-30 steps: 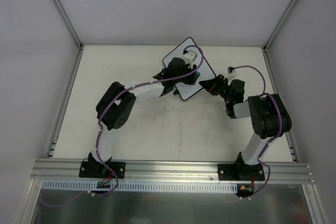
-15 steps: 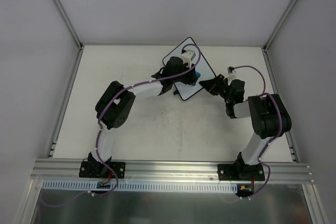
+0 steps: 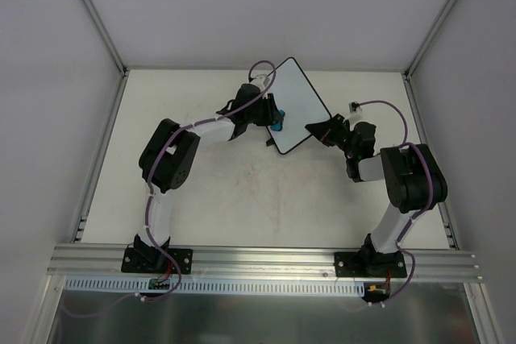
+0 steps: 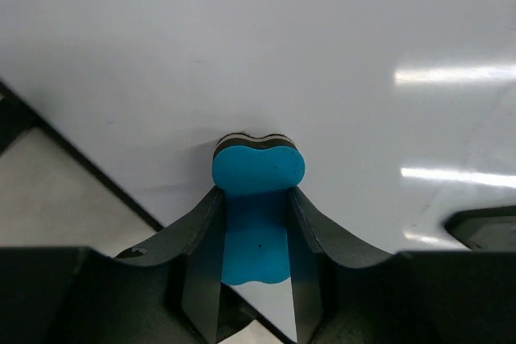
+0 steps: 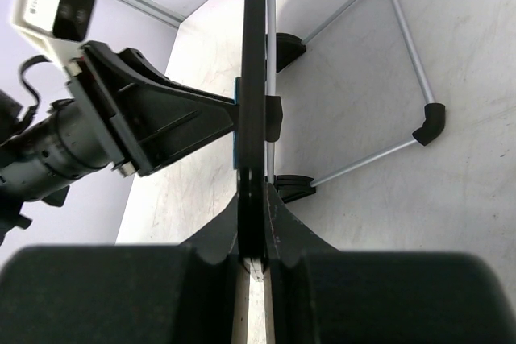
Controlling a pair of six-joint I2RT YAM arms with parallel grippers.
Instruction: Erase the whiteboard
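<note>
The whiteboard (image 3: pixel 300 101), white with a thin black frame, stands tilted at the back middle of the table. My right gripper (image 3: pixel 319 130) is shut on its right lower edge. In the right wrist view the whiteboard (image 5: pixel 255 54) is edge-on between the shut fingers of the right gripper (image 5: pixel 256 199). My left gripper (image 3: pixel 272 117) is shut on the blue bone-shaped eraser (image 3: pixel 277 125) at the board's left edge. In the left wrist view the eraser (image 4: pixel 258 171) presses against the whiteboard (image 4: pixel 322 46), held in the left gripper (image 4: pixel 256 199). No marks show on the white face.
A thin metal wire stand (image 5: pixel 403 38) with black corner pieces rests on the table behind the board. The scuffed white table (image 3: pixel 242 191) is bounded by white walls, aluminium posts (image 3: pixel 97 14) and a rail (image 3: pixel 258 259) at the near edge.
My left gripper has slid the eraser leftward across the board, from its middle to its left edge. More of the white face now shows. The right gripper has not moved.
</note>
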